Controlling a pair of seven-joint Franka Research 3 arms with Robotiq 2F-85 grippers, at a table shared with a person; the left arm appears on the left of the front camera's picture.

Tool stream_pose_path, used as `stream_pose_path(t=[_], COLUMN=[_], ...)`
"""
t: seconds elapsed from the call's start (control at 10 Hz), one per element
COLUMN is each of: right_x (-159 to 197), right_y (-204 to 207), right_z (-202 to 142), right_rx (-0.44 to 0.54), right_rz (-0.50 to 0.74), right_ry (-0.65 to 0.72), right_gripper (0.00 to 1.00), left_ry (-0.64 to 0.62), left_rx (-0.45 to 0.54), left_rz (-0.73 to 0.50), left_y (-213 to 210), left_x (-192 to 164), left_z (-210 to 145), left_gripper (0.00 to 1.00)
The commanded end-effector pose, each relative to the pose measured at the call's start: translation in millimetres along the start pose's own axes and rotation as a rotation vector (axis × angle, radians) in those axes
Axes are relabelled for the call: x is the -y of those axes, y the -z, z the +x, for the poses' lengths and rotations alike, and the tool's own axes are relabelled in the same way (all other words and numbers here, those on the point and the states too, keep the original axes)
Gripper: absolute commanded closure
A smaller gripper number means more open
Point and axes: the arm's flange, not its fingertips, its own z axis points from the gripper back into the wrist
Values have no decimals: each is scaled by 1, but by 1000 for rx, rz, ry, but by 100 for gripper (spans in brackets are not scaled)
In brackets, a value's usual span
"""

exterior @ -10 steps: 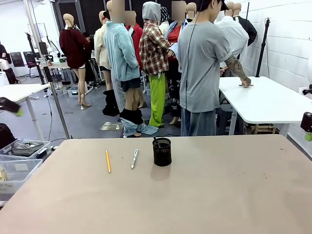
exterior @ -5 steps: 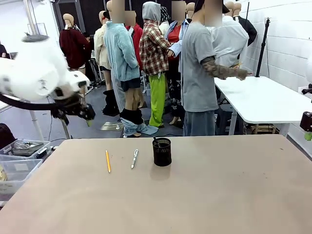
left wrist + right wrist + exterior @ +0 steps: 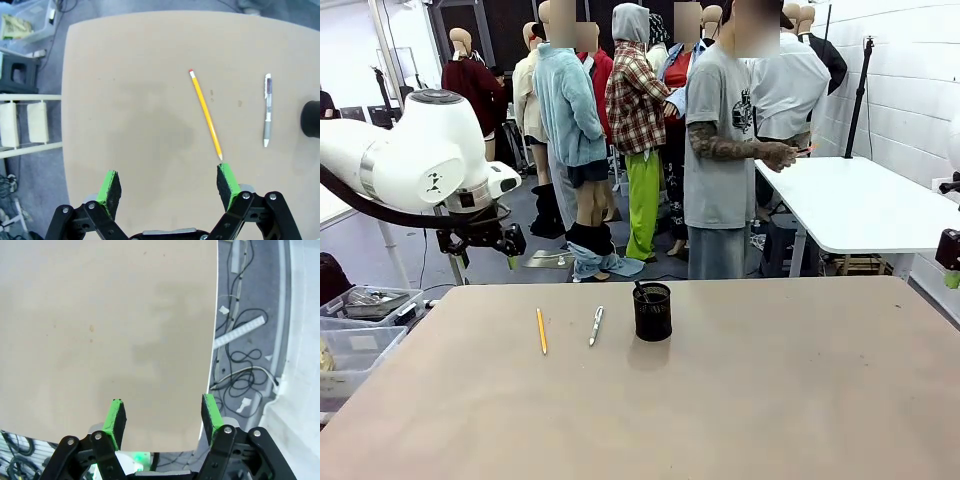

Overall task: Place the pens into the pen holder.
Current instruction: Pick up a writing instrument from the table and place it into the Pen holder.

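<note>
On the tan table (image 3: 770, 390) a yellow pencil (image 3: 541, 330) and a silver-white pen (image 3: 596, 325) lie side by side, left of the black mesh pen holder (image 3: 652, 311). A dark pen (image 3: 640, 291) stands inside the holder. My left gripper (image 3: 505, 248) hangs open above the table's far left edge, holding nothing. Its wrist view looks down on the pencil (image 3: 205, 114), the pen (image 3: 267, 111) and the holder (image 3: 312, 119), with the gripper (image 3: 170, 182) well above them. My right gripper (image 3: 951, 262) sits at the far right edge; its wrist view shows the gripper (image 3: 162, 415) open over the table's edge.
A person (image 3: 720, 150) stands beyond the far edge, hands toward a white table (image 3: 860, 205). Clear plastic bins (image 3: 360, 330) sit on the floor at the left. Cables (image 3: 245, 365) lie on the floor beside the table's right edge.
My left arm has swung in from the far left and now hovers by the table's far left edge. The person has turned around. Pens and holder have not moved.
</note>
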Motion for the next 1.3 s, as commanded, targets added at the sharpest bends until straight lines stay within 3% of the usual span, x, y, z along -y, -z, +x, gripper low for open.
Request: stream_pose_path(t=[0.0,0.2,0.5,1.2], right_x=[0,0,0,0], right_y=[1,1,1,1], right_z=[2,2,2,2], right_rx=[-4,-4,-4,-4], right_rz=[1,1,1,1], right_ry=[10,10,10,10], right_gripper=[24,24,24,24], left_ry=[-155,-253,-234,-322], left_rx=[-8,-133,-238,-278], left_rz=[-102,-127,-37,21], left_y=[10,44,101,173], left_x=[-10,2,51,54], left_z=[-6,19,36,31], left_gripper=[0,0,0,0])
